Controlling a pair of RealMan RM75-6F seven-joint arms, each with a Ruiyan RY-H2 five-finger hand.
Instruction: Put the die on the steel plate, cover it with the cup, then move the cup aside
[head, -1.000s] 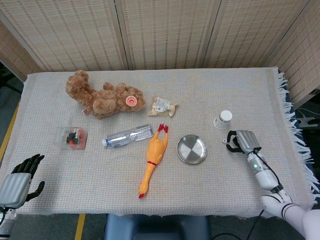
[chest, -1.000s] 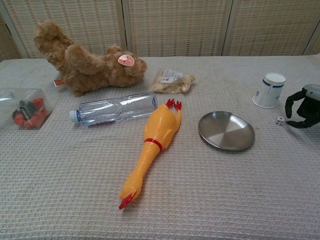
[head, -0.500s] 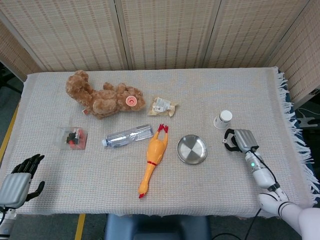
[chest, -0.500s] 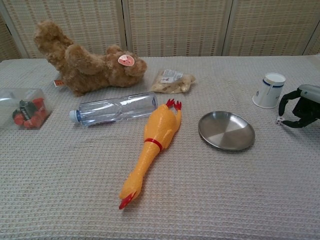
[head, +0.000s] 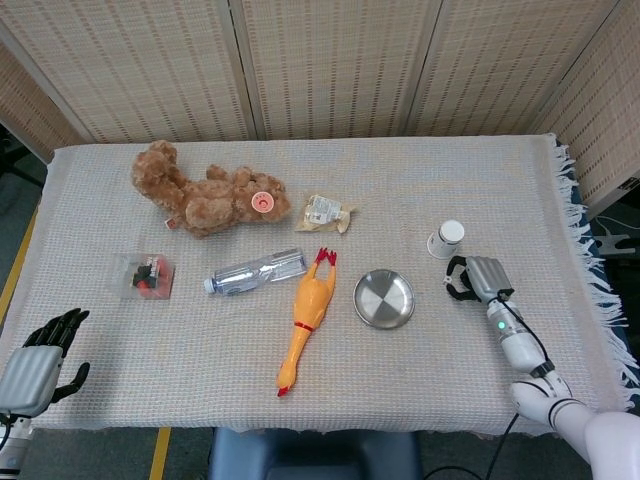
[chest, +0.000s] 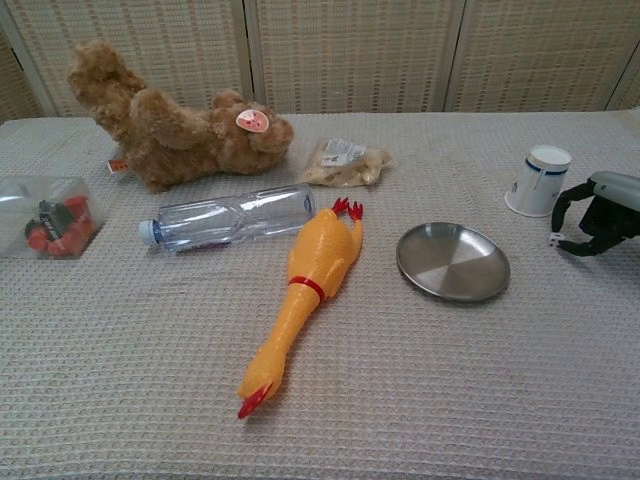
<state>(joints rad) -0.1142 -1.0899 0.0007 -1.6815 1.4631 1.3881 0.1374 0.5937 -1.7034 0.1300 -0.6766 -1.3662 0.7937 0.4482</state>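
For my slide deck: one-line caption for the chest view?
Right hand closing around the die beside the cup and steel plate.

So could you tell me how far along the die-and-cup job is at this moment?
Nothing is finished: the steel plate is bare and the cup stands apart. In hand: the right hand is curled over the die, though a grip isn't clear. Placing, covering and moving the cup remain.

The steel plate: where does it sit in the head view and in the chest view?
Head view: steel plate lies right of centre, beside the rubber chicken.
Chest view: steel plate lies right of centre, in the middle band.
Shared landmark: the upside-down cup, up and to its right.
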